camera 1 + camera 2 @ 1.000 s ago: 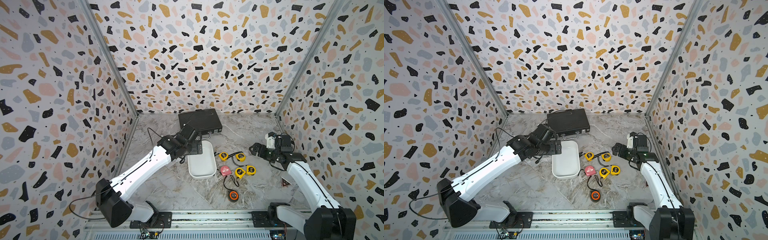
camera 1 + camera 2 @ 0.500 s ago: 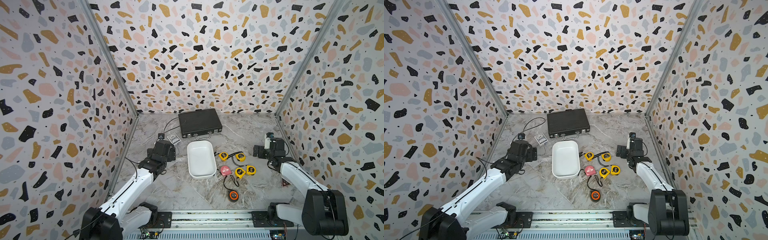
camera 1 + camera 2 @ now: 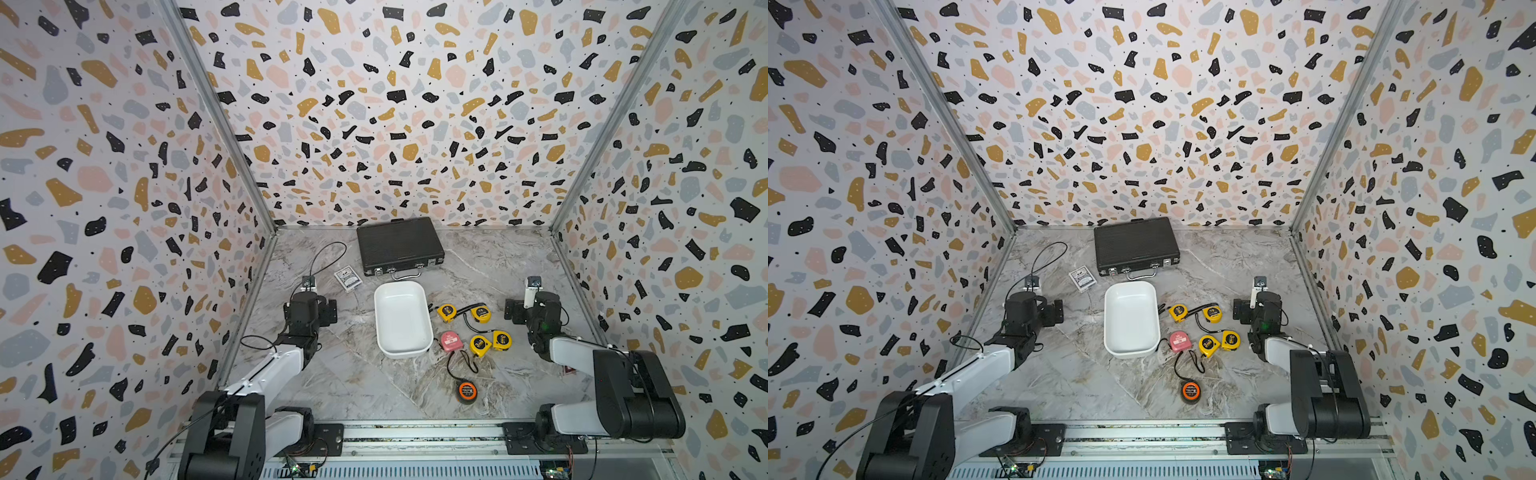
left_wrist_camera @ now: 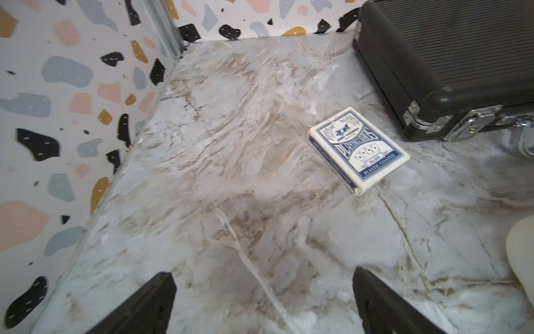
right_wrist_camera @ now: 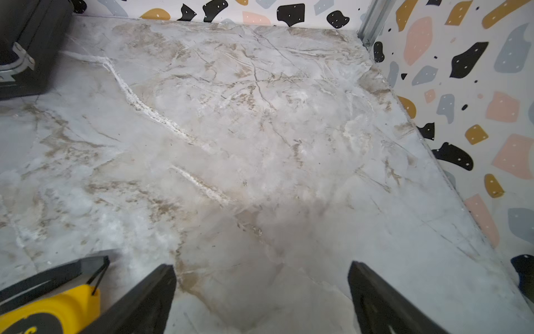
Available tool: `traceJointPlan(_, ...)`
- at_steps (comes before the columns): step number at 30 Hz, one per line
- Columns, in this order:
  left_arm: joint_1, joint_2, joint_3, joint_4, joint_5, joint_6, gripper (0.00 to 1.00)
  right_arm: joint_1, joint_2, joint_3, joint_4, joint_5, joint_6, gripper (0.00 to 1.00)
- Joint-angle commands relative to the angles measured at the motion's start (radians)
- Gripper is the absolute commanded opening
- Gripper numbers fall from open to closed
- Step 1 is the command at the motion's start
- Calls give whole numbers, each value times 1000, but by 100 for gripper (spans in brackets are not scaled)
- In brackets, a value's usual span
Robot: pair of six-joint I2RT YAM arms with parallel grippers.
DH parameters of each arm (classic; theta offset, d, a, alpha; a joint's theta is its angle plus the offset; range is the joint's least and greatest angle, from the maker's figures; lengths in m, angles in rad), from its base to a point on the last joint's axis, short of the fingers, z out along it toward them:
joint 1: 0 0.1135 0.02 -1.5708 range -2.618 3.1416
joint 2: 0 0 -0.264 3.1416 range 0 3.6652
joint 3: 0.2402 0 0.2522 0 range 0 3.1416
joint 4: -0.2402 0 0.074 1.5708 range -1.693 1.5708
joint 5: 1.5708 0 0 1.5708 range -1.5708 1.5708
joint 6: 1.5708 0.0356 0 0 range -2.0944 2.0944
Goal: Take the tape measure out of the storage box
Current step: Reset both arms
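Both top views: yellow, pink and orange tape measures (image 3: 480,345) lie beside the shallow white plastic storage box (image 3: 401,320), toward the right gripper (image 5: 261,269); it and the left gripper (image 4: 264,277) gape wide.

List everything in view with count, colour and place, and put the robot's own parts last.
storage box: one, white, middle of the table, nothing in it
yellow tape measures: four, yellow, on the table between the storage box and the right arm
pink tape measure: one, pink, by the storage box's near corner
orange and black tape measure: one, alone, nearest the robot's base
briefcase: one, black, shut, by the back wall
card deck: one, blue and white, left of the briefcase's handle
table: one, grey marble
left gripper: one, black, open, over bare table
right gripper: one, black, open, over bare table
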Motion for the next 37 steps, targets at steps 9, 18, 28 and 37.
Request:
traceJointPlan(9, 29, 193, 3, 329, 98, 22, 100, 3, 109, -65, 322, 34, -9, 98)
traceJointPlan(18, 10, 184, 3, 315, 35, 21, 100, 3, 107, -64, 317, 35, -8, 99)
traceJointPlan(28, -12, 197, 16, 303, -55, 12, 100, 3, 106, -65, 318, 35, -8, 99)
traceJointPlan(37, -17, 206, 38, 275, -61, 17, 100, 1, 106, -64, 319, 36, -8, 99)
